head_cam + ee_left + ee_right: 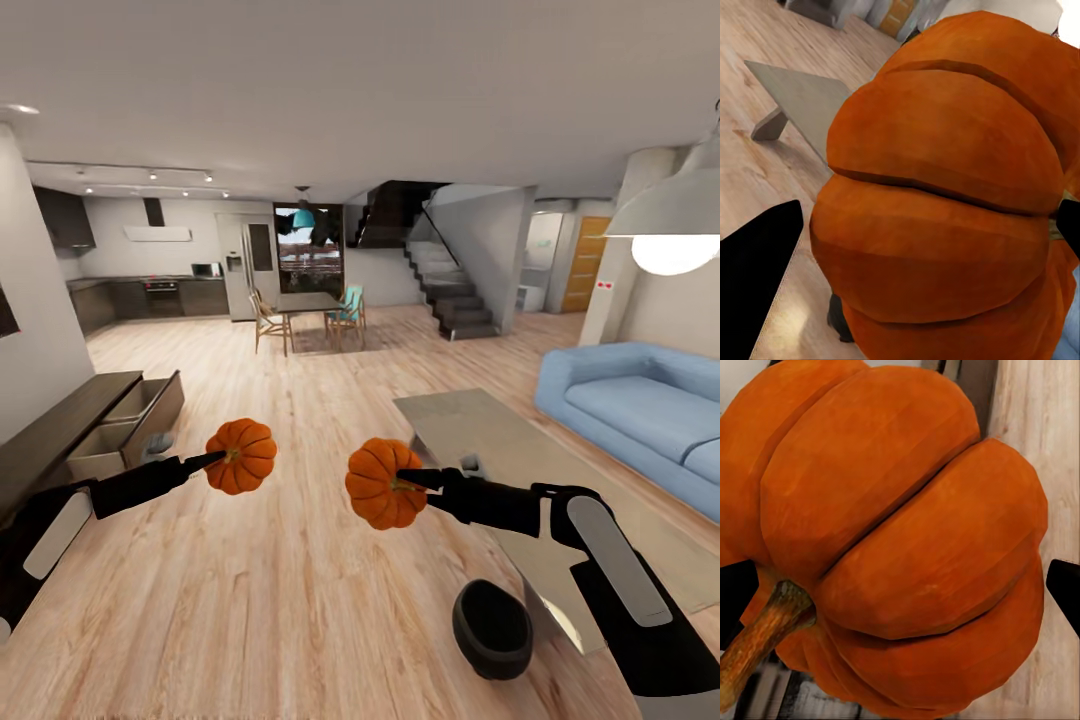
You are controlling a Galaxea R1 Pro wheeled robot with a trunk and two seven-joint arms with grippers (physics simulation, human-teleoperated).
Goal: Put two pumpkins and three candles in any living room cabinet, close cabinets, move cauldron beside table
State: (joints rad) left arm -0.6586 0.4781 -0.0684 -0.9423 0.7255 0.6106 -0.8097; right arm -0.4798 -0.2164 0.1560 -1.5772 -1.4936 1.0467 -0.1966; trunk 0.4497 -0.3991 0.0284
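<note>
Each arm carries 1 pumpkin: left fingers (207,461) pinch the left pumpkin (241,456), right fingers (412,479) pinch the right pumpkin (384,483). The cabinet (60,432) has 2 drawers open, and nothing is stowed yet. The cauldron (491,629) sits on the floor just beside the coffee table.

Both arms are stretched forward at chest height, the left gripper (222,458) clamped on one pumpkin (243,455) and the right gripper (408,480) on another pumpkin (382,483).

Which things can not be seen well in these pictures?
- Open drawer of the cabinet, head view: too flat an angle to see its inside.
- Left end effector, left wrist view: the left pumpkin hides its contact.
- Cauldron, head view: inside only dark.
- Kitchen counter: items too small.
</note>
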